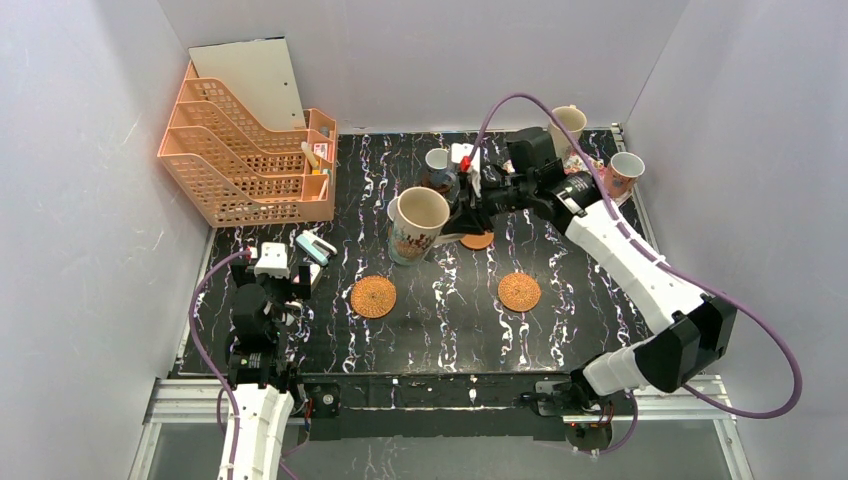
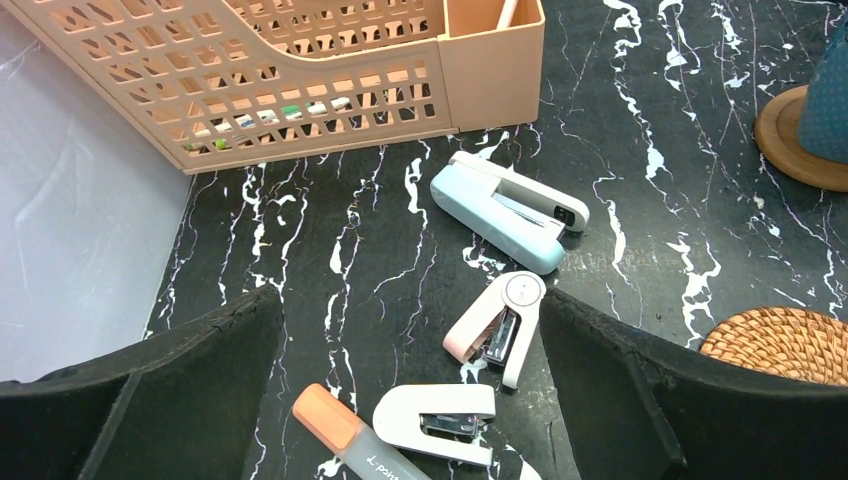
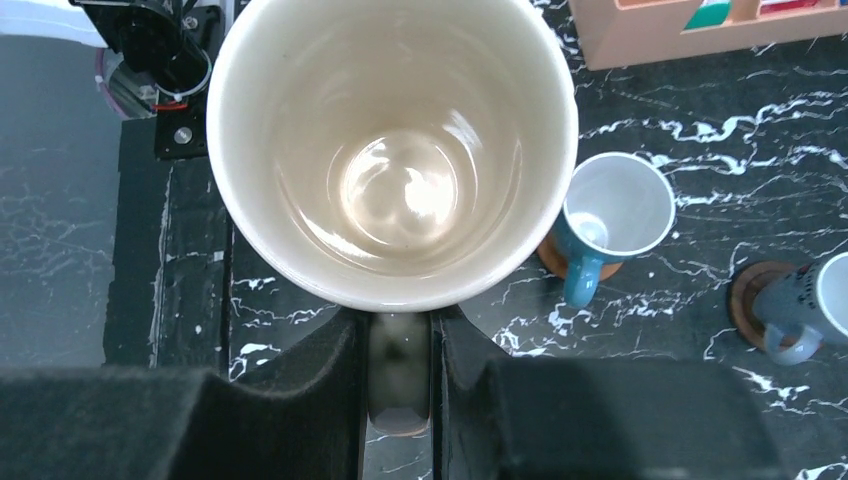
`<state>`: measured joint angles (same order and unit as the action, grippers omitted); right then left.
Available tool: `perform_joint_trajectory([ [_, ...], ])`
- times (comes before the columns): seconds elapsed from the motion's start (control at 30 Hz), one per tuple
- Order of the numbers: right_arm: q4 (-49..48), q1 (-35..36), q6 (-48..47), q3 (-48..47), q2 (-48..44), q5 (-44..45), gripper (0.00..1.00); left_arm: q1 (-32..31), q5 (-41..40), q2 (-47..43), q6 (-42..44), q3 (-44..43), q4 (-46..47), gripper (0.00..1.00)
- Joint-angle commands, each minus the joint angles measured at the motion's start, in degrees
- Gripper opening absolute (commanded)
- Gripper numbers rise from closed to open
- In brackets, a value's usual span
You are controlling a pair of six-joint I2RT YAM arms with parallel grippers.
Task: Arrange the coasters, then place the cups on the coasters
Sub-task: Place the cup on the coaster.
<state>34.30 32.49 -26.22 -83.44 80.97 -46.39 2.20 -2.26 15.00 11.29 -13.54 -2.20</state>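
Observation:
My right gripper (image 1: 458, 224) is shut on the handle of a large beige cup (image 1: 418, 222), which leans slightly over the middle of the table. The handle sits pinched between the fingers of the right gripper (image 3: 400, 345), below the beige cup (image 3: 392, 150). A blue cup (image 3: 612, 208) stands on a mid-brown coaster (image 3: 552, 262). Another blue cup (image 3: 815, 300) rests on a dark coaster (image 3: 742, 298). Two wicker coasters (image 1: 373, 296) (image 1: 519, 291) lie bare in front. A wood coaster (image 1: 478, 241) peeks out under the gripper. My left gripper (image 2: 410, 300) is open over staplers.
A second beige cup (image 1: 568, 121) and a brownish-orange cup (image 1: 624, 173) stand at the back right. An orange file organizer (image 1: 250, 150) fills the back left. Several staplers (image 2: 505, 210) and a highlighter (image 2: 345, 435) lie near the left gripper (image 1: 290, 280).

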Motion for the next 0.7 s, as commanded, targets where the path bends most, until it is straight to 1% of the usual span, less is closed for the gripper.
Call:
perform_joint_trajectory([
  [0.0, -7.4, 0.8, 2.3, 1.7, -5.6, 0.6, 0.01, 0.4, -0.9, -0.5, -0.4, 0.3, 0.3, 0.98],
  [0.1, -9.9, 1.3, 2.8, 4.1, -8.4, 0.4, 0.01, 0.4, -1.1, -1.1, -0.3, 0.0, -0.4, 0.98],
  [0.2, -10.0, 1.7, 2.9, 4.6, -8.5, -0.2, 0.01, 0.4, -0.5, -2.0, 0.0, 0.2, -0.7, 0.98],
  [0.57, -8.8, 6.9, 0.4, 4.3, -2.4, 1.9, 0.01, 0.4, -0.7, -1.3, 0.0, 0.2, -0.3, 0.98],
  [0.67, -10.8, 7.8, 0.1, 6.0, -2.3, 1.2, 0.01, 0.4, -0.9, -1.8, 0.0, 0.2, -0.4, 0.98],
])
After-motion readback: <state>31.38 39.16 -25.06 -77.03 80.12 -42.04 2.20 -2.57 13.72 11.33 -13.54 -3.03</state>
